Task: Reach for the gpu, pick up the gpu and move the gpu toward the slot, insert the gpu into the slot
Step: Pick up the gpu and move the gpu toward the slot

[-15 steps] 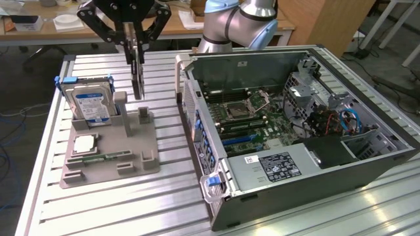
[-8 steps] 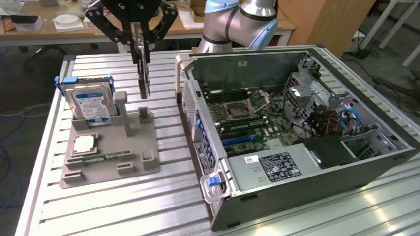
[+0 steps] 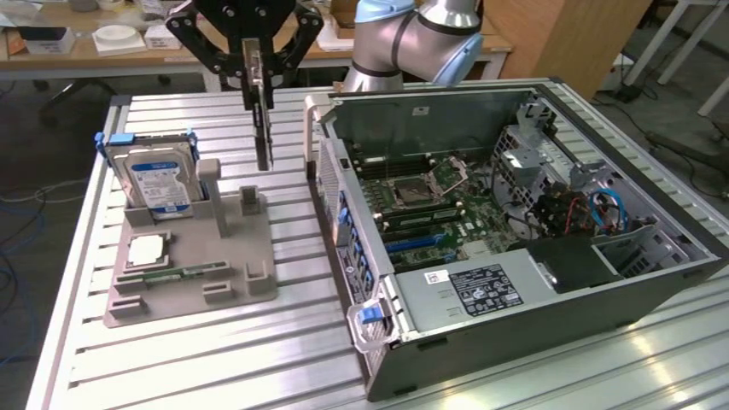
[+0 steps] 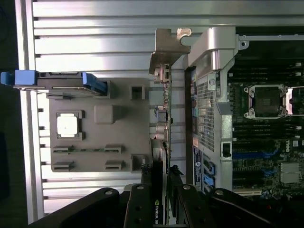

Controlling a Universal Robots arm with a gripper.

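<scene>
My gripper [image 3: 258, 67] is shut on the top edge of the gpu [image 3: 263, 128], a thin dark card that hangs edge-on and upright in the air. It is above the gap between the grey fixture [image 3: 188, 256] and the open computer case [image 3: 638, 282]. In the wrist view the gpu [image 4: 165, 118] runs away from the gripper [image 4: 159, 202], and its silvery end bracket [image 4: 167, 45] is at the far end, beside the case's rear wall. The blue slots [image 3: 416, 242] lie on the motherboard inside the case, apart from the card.
A blue-labelled hard drive [image 3: 157, 175] stands in the fixture's back corner. A square processor chip [image 3: 148, 250] and a green memory stick [image 3: 171, 275] lie in the fixture. The case's rear wall [image 4: 209, 95] rises close beside the card. Everything rests on a slatted aluminium table [image 3: 228, 359].
</scene>
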